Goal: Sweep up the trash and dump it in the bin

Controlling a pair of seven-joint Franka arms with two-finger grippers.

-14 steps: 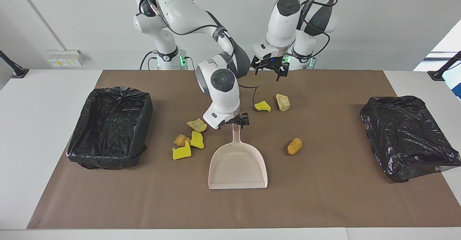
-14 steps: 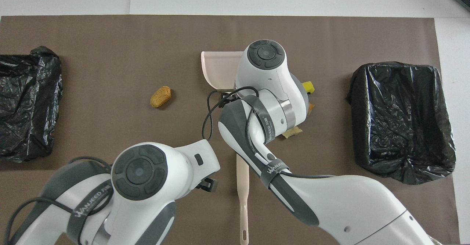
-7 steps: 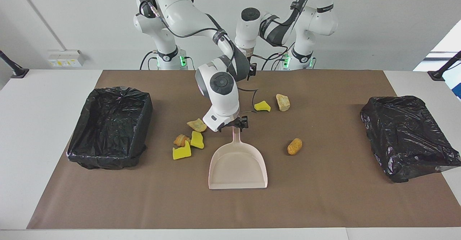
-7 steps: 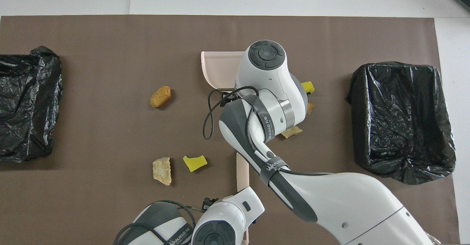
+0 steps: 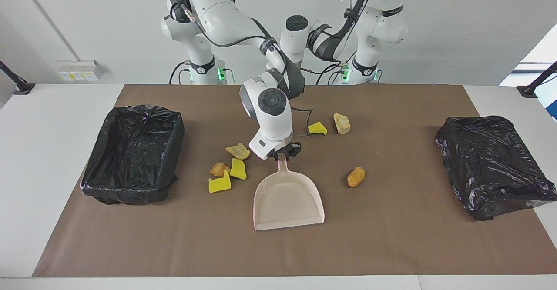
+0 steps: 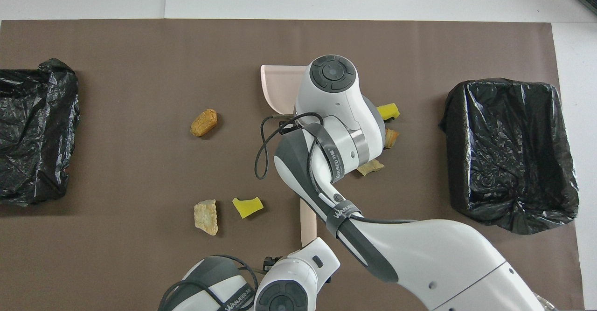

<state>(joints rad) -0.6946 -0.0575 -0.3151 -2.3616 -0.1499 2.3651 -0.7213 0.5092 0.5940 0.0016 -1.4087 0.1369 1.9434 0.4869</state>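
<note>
The dustpan (image 5: 288,198) had turned a little, handle toward the robots, pan away. The right gripper (image 5: 285,150) pinched its handle. Trash (image 5: 228,171) lay beside it. Left gripper's fingers: cannot tell.

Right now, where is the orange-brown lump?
The orange-brown lump lies alone on the brown mat, beside the dustpan toward the left arm's end, apart from it.
</note>
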